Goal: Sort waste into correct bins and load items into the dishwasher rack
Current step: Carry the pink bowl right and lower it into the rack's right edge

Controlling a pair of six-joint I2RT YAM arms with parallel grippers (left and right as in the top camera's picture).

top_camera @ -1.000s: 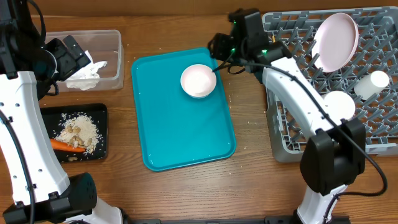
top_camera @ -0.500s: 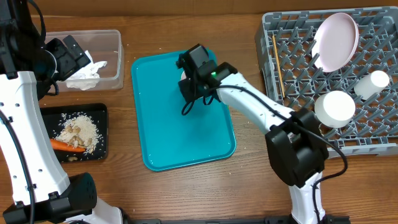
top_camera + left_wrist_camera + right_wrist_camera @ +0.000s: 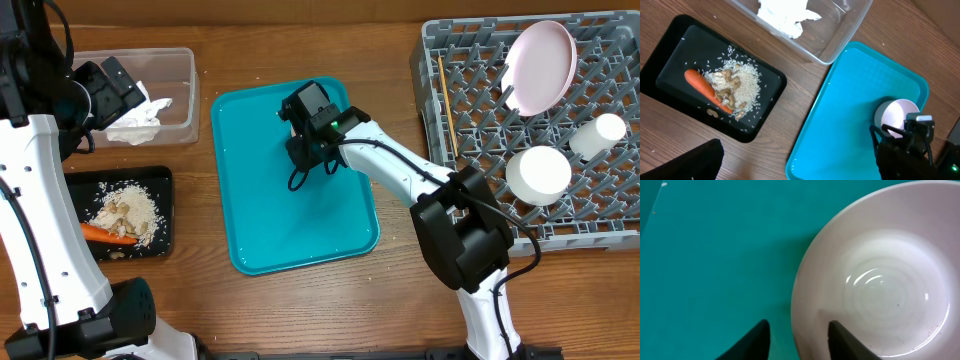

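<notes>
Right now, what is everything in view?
tray: 1, teal, centre
bowl: 2, white, one on the tray, one in the rack
plate: 1, pinkish, leaning in the rack
cup: 1, white, in the rack
chopstick: 1, wooden, rack's left edge
rack: 1, grey, right side
tub: 1, clear, far left
tissue: 1, white, in the tub
bin: 1, black, near left
rice: 1 pile, whitish, in the bin
carrot: 1, orange, beside the rice
left gripper: 1, black, open, over the tub
right gripper: 1, black, astride the tray bowl's rim
</notes>
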